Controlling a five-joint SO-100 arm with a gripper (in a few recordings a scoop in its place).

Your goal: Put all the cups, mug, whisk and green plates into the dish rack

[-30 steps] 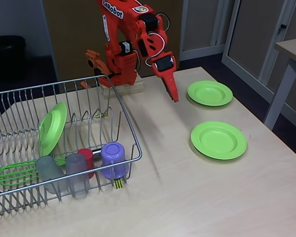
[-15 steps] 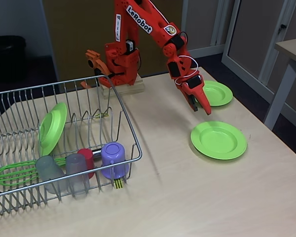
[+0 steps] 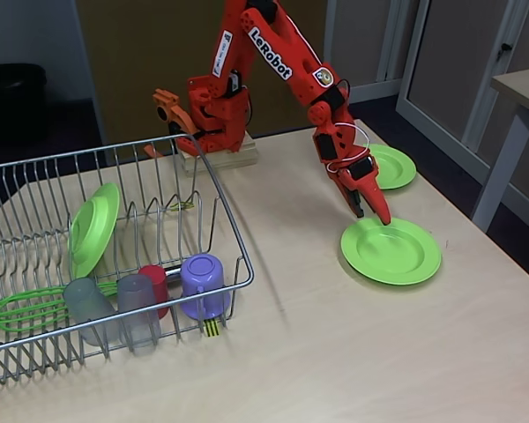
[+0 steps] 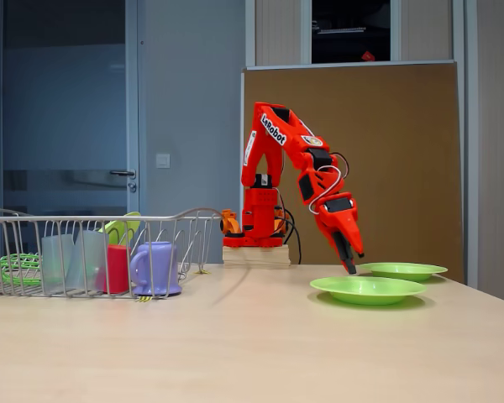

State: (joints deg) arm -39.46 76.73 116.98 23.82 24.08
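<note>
plates 3 (image 3: 391, 250) (image 3: 390, 166) (image 3: 93, 228); cups 3 (image 3: 139, 310); mug 1 (image 3: 202, 285); whisk 1 (image 3: 22, 308); rack 1 (image 3: 234, 238)

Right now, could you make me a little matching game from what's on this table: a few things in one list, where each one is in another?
Things:
1. purple mug
2. whisk
3. gripper
4. plate in the rack

Places:
A. lying flat at the rack's left end
B. at the near table plate's back rim
C. propped on edge between prongs
D. upside down by the striped tag

Pairs: 1-D, 2-A, 3-B, 4-C
</note>
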